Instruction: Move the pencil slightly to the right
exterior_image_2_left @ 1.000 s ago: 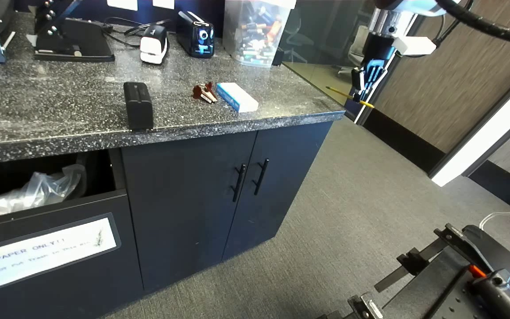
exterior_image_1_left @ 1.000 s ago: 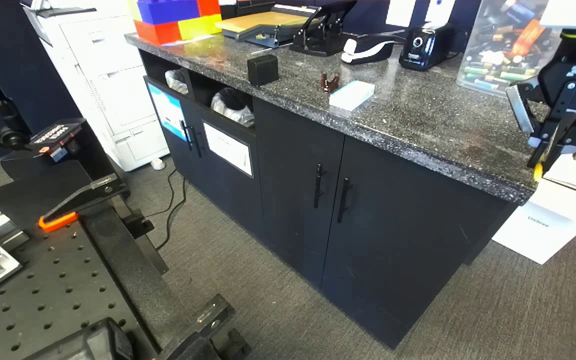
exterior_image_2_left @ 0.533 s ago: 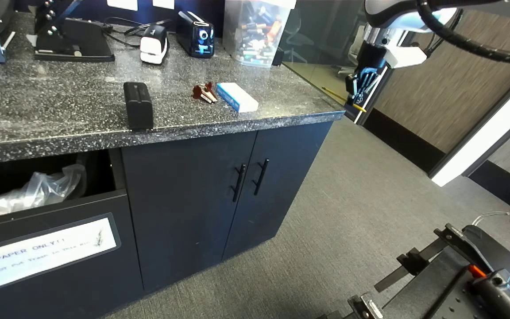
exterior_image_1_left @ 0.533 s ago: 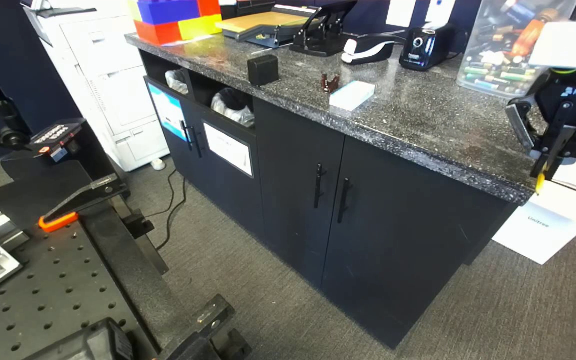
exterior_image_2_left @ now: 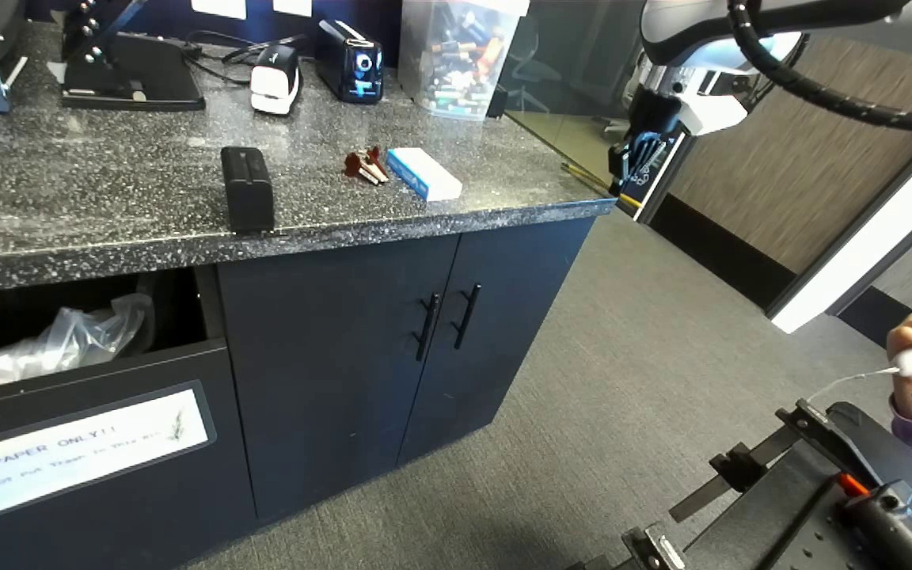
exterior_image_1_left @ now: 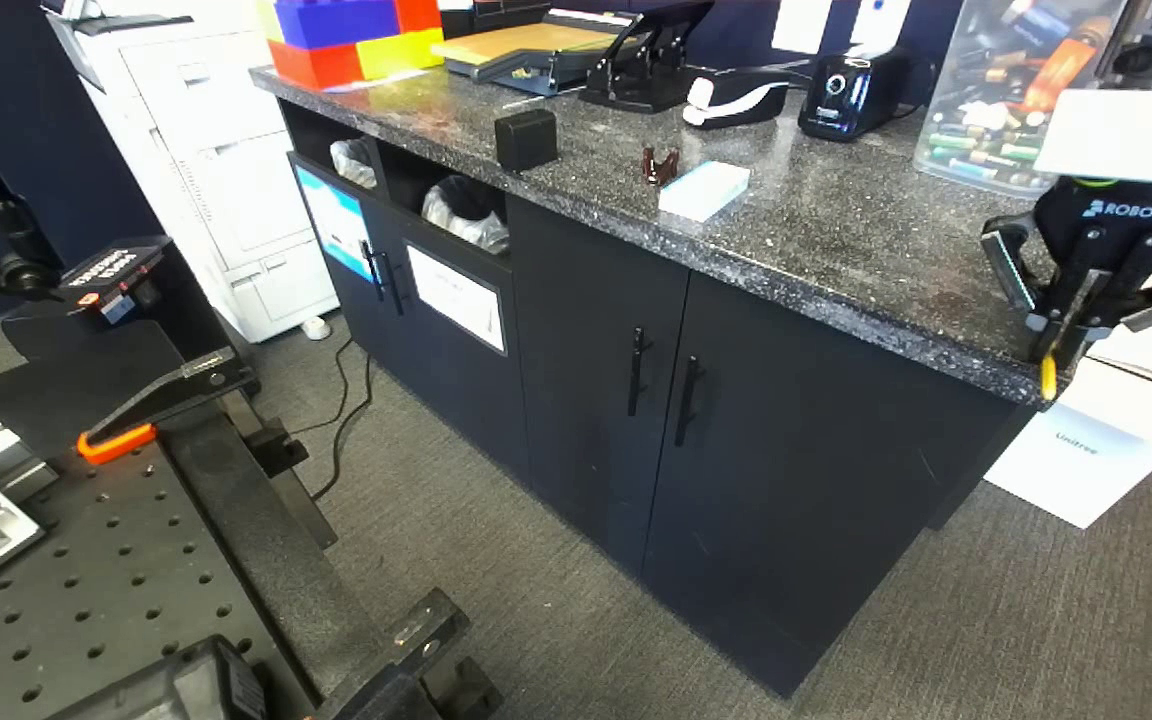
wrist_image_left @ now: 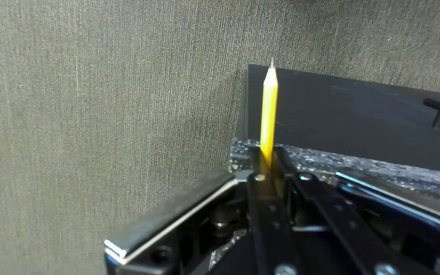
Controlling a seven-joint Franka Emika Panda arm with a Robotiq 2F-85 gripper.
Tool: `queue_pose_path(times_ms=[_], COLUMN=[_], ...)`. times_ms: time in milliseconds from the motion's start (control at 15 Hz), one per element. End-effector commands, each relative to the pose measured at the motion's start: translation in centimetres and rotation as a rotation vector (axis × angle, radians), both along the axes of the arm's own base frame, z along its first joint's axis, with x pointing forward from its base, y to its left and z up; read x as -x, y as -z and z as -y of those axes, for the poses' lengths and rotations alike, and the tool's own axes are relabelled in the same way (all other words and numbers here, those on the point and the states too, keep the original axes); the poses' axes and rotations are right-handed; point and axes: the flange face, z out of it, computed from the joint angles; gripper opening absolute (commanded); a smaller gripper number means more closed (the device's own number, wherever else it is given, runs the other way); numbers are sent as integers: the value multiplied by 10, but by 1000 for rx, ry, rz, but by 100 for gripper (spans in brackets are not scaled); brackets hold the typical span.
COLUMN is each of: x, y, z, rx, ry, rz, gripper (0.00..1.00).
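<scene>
The thin yellow pencil is held crosswise in my gripper at the near corner of the speckled dark counter. In an exterior view the pencil sticks out on both sides of the gripper, and its far end lies over the counter's right edge. I cannot tell whether it touches the counter. In the wrist view the pencil shows its pointed end beyond the closed fingertips, above the counter edge and the floor. Its middle is hidden between the fingers.
The counter carries a clear bin of markers, a white and blue box, a brown staple remover and a black block. A sharpener stands behind. White boxes stand beside the counter's end.
My gripper has moved down and, lately, to the left in both exterior views, carrying the pencil toward the counter corner. A person's hand has appeared at the right edge of an exterior view.
</scene>
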Motion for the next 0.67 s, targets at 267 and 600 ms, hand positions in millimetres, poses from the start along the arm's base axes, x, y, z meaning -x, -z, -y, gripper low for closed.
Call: queue_pose_path(times_ms=[267,600], x=[5,12], y=[0,1], z=[-8,-6], rx=[-4,-35], ry=[-34,6], rz=[-75,-127], gripper=[34,69])
